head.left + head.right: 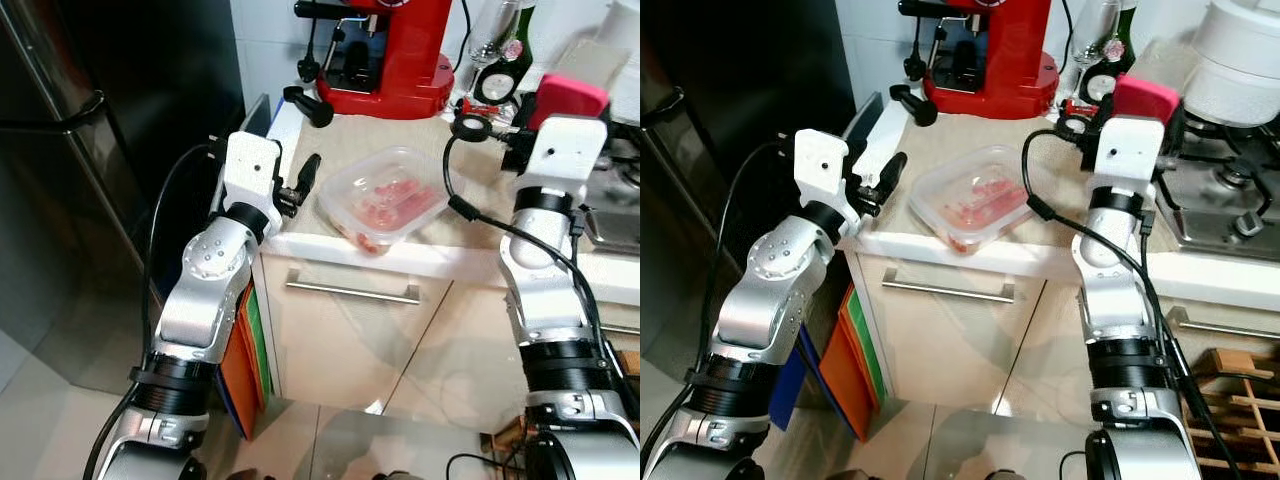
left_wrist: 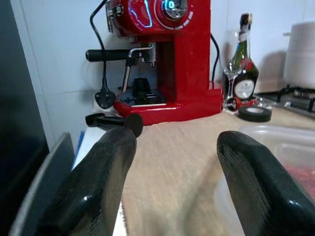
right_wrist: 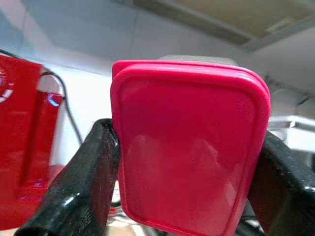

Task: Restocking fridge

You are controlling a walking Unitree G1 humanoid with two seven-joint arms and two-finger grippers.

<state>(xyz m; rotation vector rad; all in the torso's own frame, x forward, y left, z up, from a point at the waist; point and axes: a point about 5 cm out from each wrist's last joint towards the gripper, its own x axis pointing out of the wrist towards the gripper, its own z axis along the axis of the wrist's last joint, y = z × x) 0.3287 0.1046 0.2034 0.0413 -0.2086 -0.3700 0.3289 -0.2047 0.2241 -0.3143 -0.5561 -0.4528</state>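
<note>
Two containers are in play on the pale wooden bench point(image 1: 420, 150). At the far left stands the dark steel fridge point(image 1: 70, 200), its door shut, with flat orange and green boards point(image 1: 250, 360) leaning in the gap beside the cream cabinet point(image 1: 350, 340). The left gripper point(image 1: 305, 180) hovers at the bench's left edge, its jaws apart and holding nothing, just beside the clear lidded plastic tub point(image 1: 385, 200). That tub sits near the front edge of the bench, tilted slightly toward the drawer, and holds pink-red pieces of food, perhaps meat; I cannot tell exactly what. Behind it stands a red espresso machine point(image 1: 385, 50) with a loose black portafilter point(image 1: 310, 105) lying at its left. Further right are a wine glass point(image 1: 490, 35), a dark bottle point(image 1: 510, 65) and a roll of black tape point(image 1: 470, 127). The right gripper point(image 3: 189, 147) is raised above the bench, jaws clamped on the sides of a pink rectangular plastic container point(image 3: 189, 147); its contents are hidden. A gas hob point(image 1: 1230, 200) lies at the far right.
</note>
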